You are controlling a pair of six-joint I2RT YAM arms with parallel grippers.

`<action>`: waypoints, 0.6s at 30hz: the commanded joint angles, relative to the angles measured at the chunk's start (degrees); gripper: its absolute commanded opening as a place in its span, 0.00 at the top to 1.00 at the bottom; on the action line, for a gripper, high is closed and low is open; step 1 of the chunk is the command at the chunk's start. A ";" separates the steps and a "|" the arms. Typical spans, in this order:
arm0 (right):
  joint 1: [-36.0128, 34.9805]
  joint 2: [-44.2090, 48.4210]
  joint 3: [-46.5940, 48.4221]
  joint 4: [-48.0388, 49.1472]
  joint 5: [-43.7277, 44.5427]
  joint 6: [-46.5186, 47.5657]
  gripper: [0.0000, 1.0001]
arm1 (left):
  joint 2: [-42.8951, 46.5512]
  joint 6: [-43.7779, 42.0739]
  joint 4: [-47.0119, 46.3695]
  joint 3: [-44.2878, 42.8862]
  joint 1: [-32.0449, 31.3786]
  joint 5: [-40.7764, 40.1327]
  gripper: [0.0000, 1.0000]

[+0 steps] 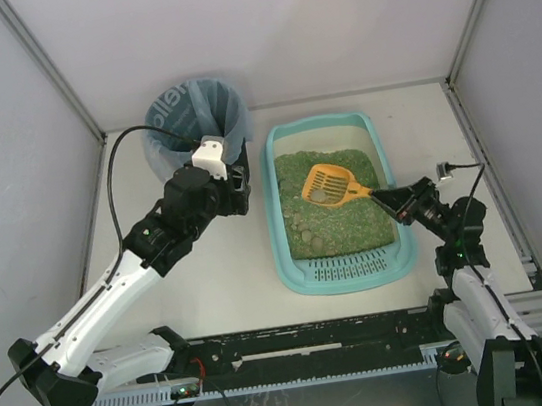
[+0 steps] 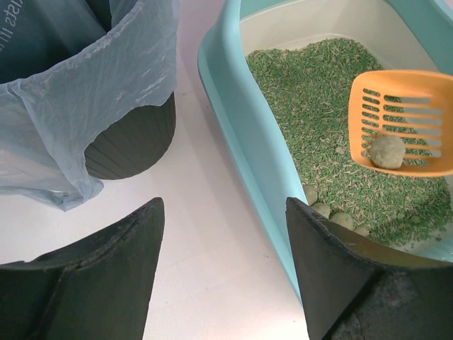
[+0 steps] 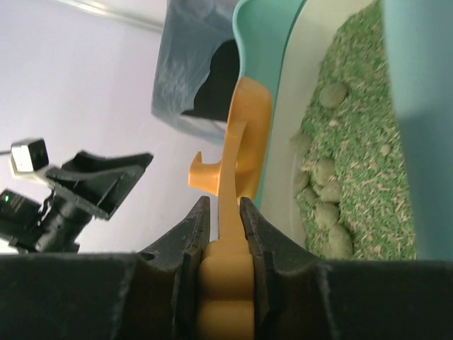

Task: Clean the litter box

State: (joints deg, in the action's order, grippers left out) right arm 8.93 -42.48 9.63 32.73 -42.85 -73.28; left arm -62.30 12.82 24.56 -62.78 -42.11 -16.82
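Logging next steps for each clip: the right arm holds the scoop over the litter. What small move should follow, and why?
Probably lift the scoop level and carry it left toward the bin. The right gripper is shut on its handle, one clump lies in it, and the bin stands just past the litter box rim.

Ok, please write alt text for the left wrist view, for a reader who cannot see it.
An orange slotted scoop holding one pale round clump is over green litter in the light-teal litter box. Left of the box stands a black bin lined with a blue bag; the dark fingers of the left gripper, spread open, frame the bottom edge.
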 commanded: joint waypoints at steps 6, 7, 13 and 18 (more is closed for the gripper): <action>-1.30 -1.83 4.35 3.83 -3.85 2.02 1.00 | 0.98 -1.25 -1.88 -2.43 0.01 -1.44 0.26; -1.34 -2.19 4.54 4.02 -4.68 2.31 1.00 | 0.84 -1.22 -1.90 -2.51 -0.01 -1.20 0.26; -0.37 -1.04 4.01 1.01 -2.12 1.88 1.00 | 0.73 -1.17 -1.80 -2.44 0.01 -1.46 0.27; 1.20 -0.70 3.38 -3.25 1.46 0.96 1.00 | 0.82 -0.97 -1.79 -2.57 0.36 -0.59 0.26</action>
State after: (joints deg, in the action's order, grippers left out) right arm 8.34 -44.77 12.12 31.31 -44.62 -71.94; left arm -62.30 12.82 24.56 -62.78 -42.09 -17.39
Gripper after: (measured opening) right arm 0.196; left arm 0.737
